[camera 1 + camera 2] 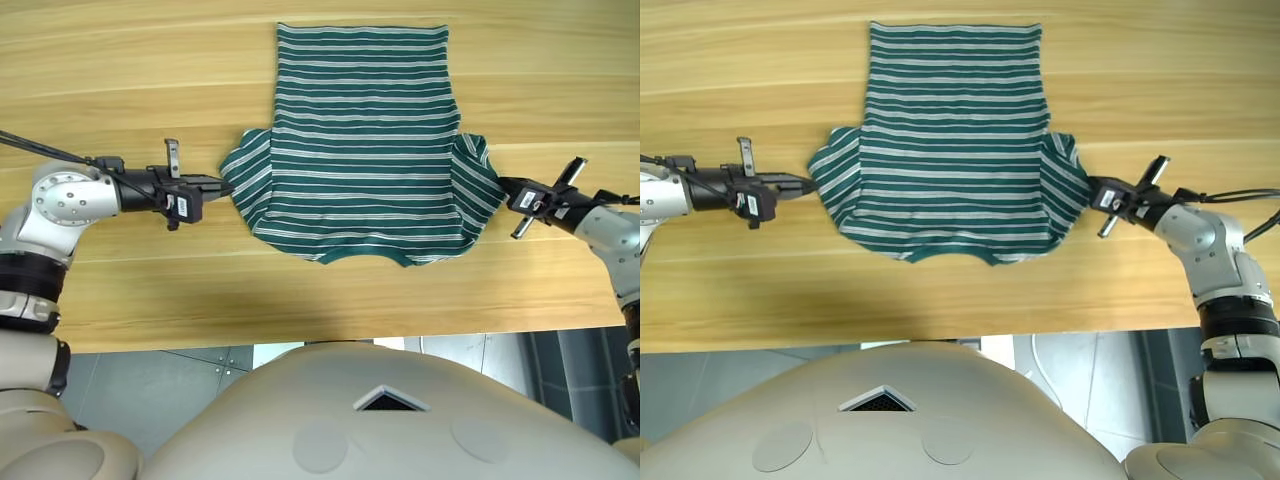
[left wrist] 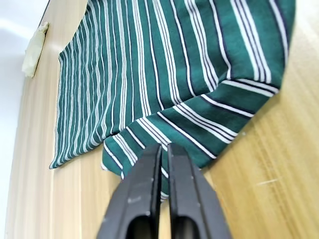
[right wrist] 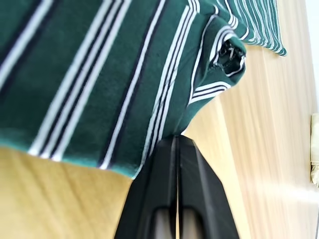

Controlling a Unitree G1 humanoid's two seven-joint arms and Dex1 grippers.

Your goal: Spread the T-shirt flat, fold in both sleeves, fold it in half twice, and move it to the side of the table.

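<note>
The T-shirt (image 1: 362, 140) lies spread mid-table (image 1: 120, 60). The right hand (image 1: 503, 184) is closed tight on a sleeve edge; the left hand is starting to open just short of the other sleeve. Once both hold, they should lift slightly and fold inward evenly, without dragging the body.

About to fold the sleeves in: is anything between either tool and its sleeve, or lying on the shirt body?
Nothing visible. The left tool is starting to open just short of its sleeve and the right tool sits shut at the other sleeve edge of the T-shirt, whose body lies bare on the table.
</note>
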